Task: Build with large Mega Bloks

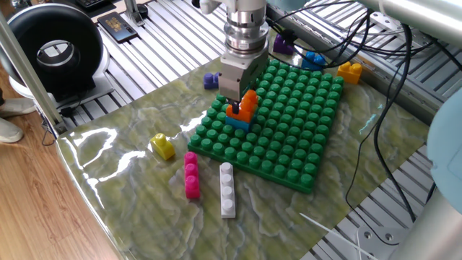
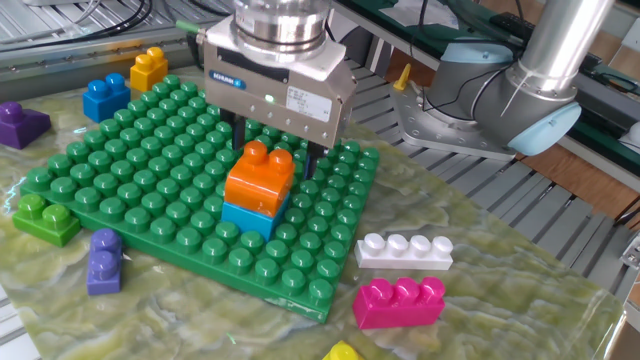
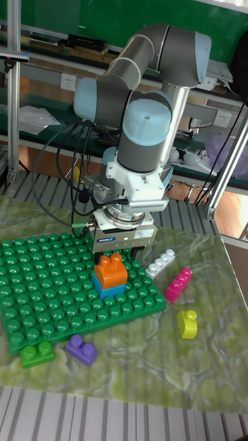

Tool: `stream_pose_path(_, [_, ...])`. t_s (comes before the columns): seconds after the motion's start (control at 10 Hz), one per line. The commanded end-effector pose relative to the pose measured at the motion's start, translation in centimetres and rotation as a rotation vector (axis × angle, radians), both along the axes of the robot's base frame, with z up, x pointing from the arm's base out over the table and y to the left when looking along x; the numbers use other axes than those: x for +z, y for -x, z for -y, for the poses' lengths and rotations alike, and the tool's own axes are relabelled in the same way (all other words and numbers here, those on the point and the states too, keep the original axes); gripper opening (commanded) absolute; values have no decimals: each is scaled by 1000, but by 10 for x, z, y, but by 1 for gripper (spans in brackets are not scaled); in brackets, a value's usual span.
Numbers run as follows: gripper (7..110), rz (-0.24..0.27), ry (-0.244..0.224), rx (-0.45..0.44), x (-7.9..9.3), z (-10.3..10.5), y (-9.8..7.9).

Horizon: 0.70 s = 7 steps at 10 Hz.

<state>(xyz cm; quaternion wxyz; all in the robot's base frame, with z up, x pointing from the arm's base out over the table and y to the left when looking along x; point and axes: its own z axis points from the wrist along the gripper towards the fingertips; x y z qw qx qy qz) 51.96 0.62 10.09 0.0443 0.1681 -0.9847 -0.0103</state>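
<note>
As the tall fixed view shows, the gripper fingers (spread, empty) straddle the orange brick.

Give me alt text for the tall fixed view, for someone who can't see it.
A robot arm's gripper hangs just above an orange block stacked on a blue block on a green baseplate. White, pink, yellow, purple and green blocks lie around it.

Robotics lab: slotted aluminium bench, loose cables, equipment shelves behind.
</note>
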Motion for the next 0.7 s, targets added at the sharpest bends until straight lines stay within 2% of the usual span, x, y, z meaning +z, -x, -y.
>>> stream_pose_path(0.0, [7,20,4,-45,10,2,-4])
stream_pose_path(0.2, [7,25,8,-57,10,2,-6])
stream_pose_path(0.3, [7,22,0,-36,11,1,-5])
stream_pose_path(0.4, [7,38,-54,-6,13,-10,-10])
stream_pose_path(0.5, [66,60,-84,-31,15,-19,-15])
stream_pose_path(0.6, [66,62,-60,-51,18,-16,-17])
